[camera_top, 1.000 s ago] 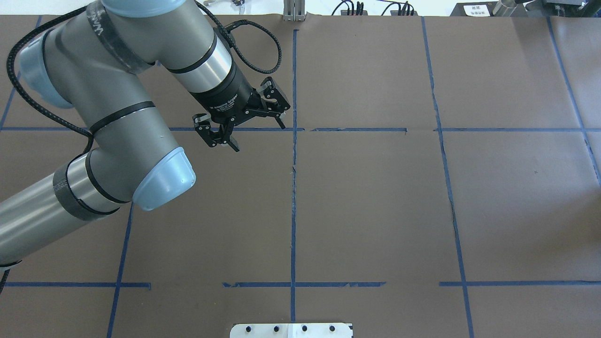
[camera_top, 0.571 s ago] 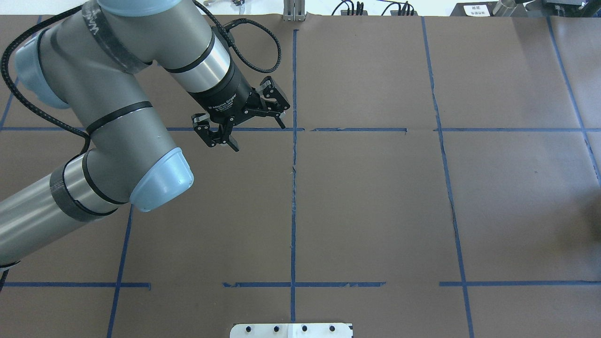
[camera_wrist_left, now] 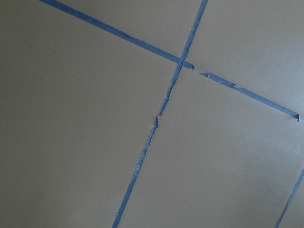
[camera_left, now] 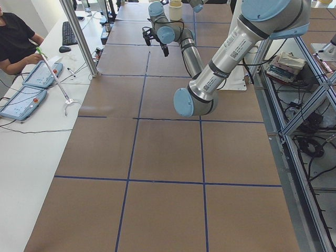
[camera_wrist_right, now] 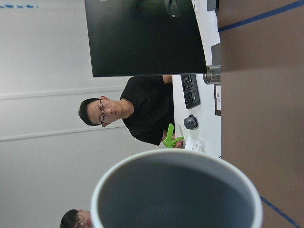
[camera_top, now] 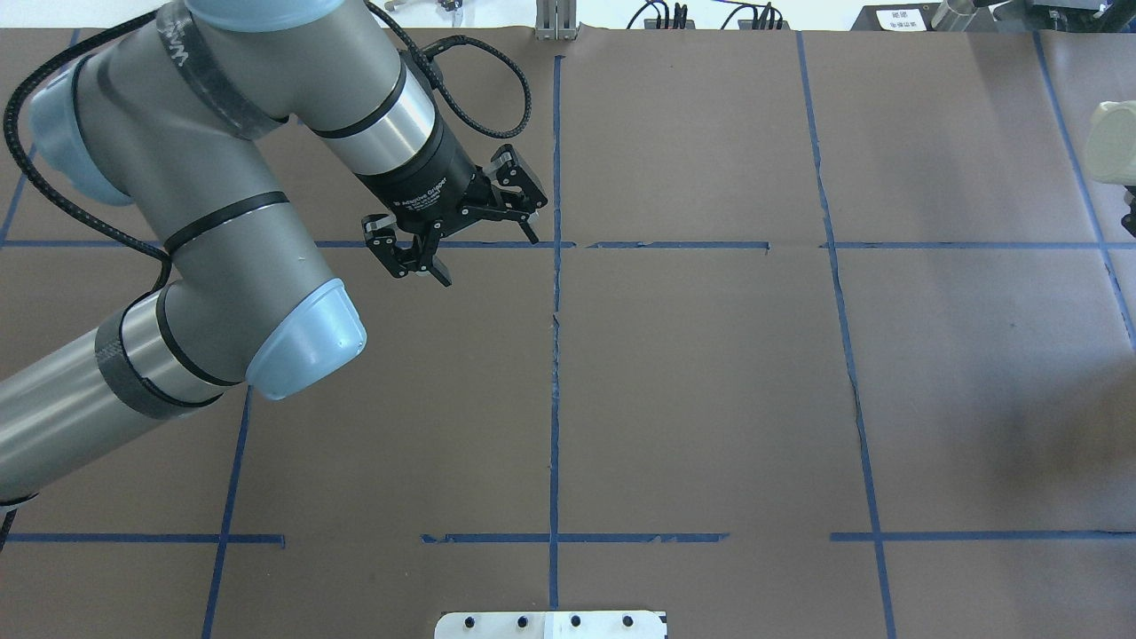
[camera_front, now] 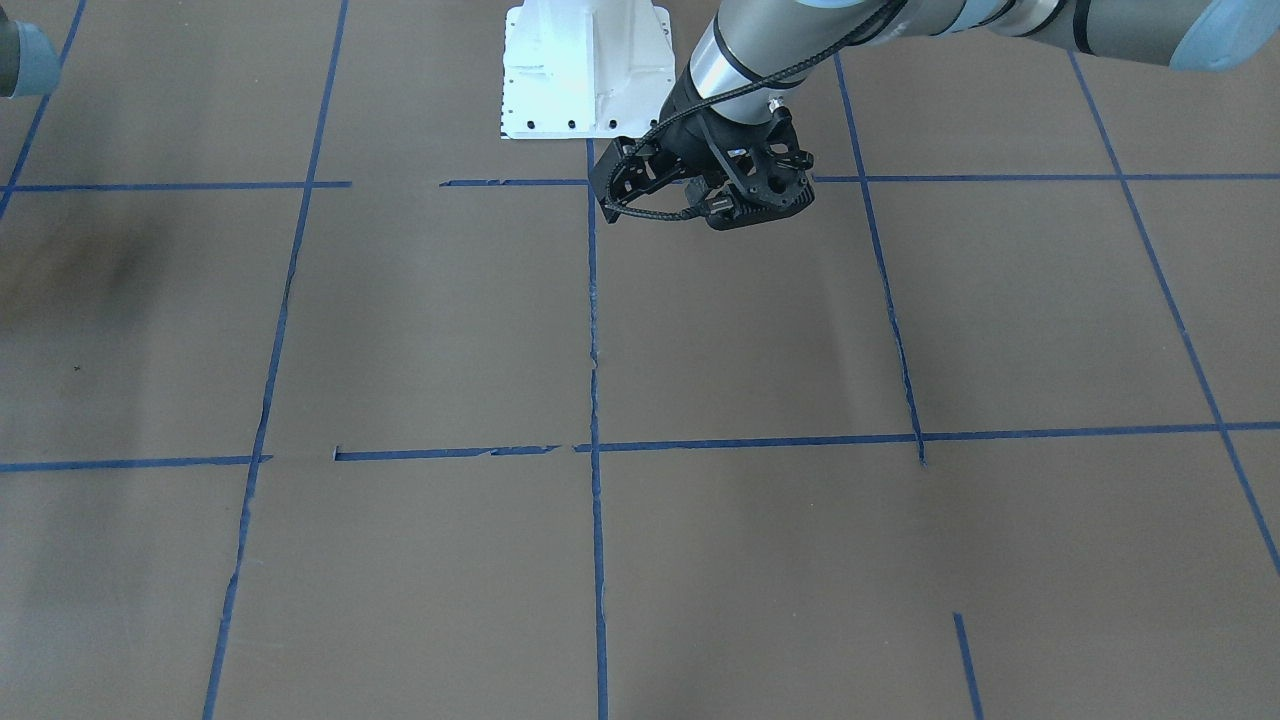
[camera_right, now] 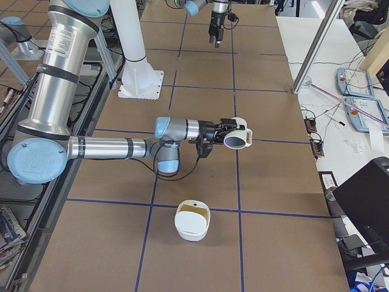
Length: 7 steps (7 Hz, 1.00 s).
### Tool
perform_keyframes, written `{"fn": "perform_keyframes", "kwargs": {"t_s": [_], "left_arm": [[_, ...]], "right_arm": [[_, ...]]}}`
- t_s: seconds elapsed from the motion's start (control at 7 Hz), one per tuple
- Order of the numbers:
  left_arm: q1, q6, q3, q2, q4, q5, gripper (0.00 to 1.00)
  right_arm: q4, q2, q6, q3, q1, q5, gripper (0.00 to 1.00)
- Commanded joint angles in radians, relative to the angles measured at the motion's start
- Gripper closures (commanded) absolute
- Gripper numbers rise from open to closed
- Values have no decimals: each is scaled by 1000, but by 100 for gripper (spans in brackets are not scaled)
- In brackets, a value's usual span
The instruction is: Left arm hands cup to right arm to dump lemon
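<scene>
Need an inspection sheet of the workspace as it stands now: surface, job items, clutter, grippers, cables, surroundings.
Surface: table covered in brown paper with a blue tape grid; tape torn in spots.
Job's things: cup off the table, lying on its side at the right arm's tip; lemon not seen in any view.
Clutter: white bowl on the table, apart from the cup.
Grippers: left gripper open, empty, above the table; right gripper closed on the cup, holding it.
Cables: braided black cable looped beside the left wrist.
Surroundings: operator at a side desk with tablets.
</scene>
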Motion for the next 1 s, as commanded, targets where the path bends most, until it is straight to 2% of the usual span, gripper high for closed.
{"fn": "perform_keyframes", "kwargs": {"t_s": [0.0,0.14,0.29,0.57,0.71,0.86], "left_arm": [[-2,-1,1,-13,-3,32,2],[-2,-1,9,-32,-3,44,2],[-2,5,13,-38,-4,59,2],[-2,5,36,-72,-4,81,2],[-2,5,82,-111,-4,87,3],[0,3,145,-169,-6,92,3]], "right_arm": [[-158,118,-416,18,-65,-2,89],[-165,132,-603,15,-128,-28,89],[-219,193,-795,8,-200,-113,89],[-458,359,-1032,2,-346,-284,89],[-553,423,-1074,-1,-425,-380,89],[-721,544,-1093,-22,-479,-442,90]]}}
